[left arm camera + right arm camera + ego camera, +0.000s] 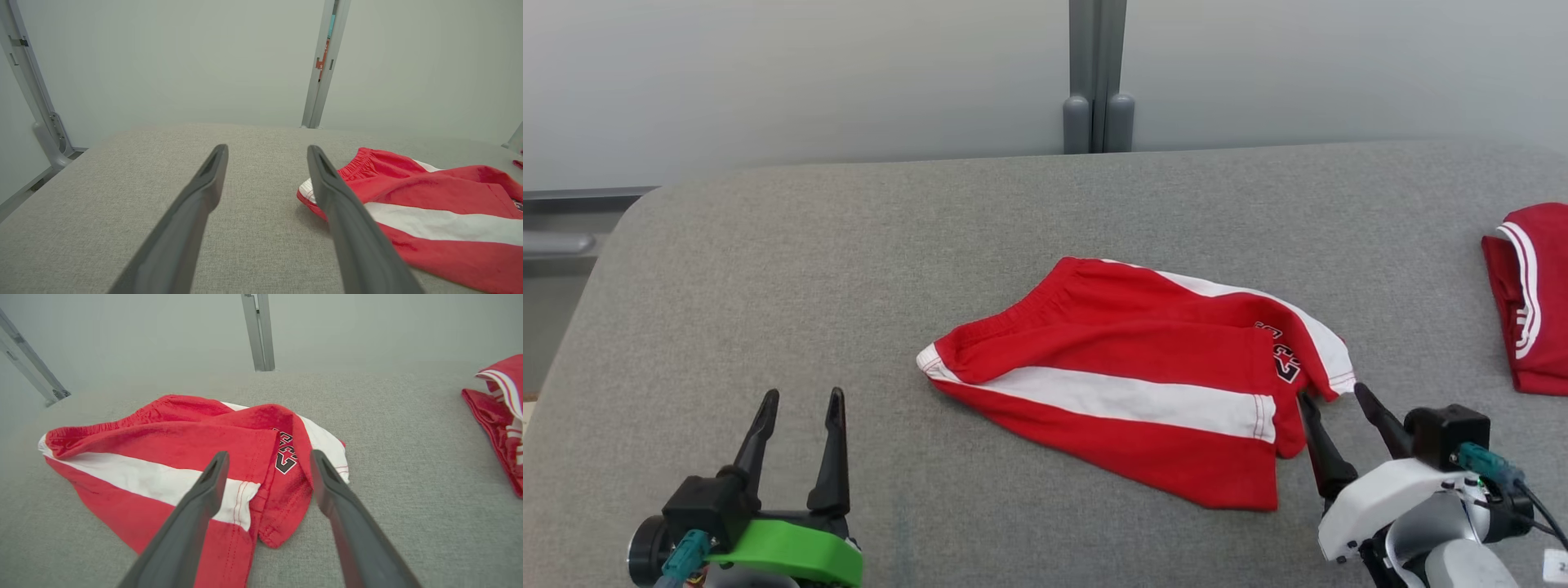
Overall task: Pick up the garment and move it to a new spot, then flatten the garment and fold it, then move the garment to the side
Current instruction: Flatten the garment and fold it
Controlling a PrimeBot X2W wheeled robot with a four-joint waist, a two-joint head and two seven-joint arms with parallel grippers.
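The red-and-white garment lay rumpled near the middle of the grey table, its elastic waist toward the left and its printed leg end toward the right. The right gripper stood at that leg end with jaws wide apart and nothing between them, one fingertip at the hem and the other just beside it. The left gripper, jaws likewise spread and empty, was over bare table well apart from the garment, and another red cloth lay at the far right edge.
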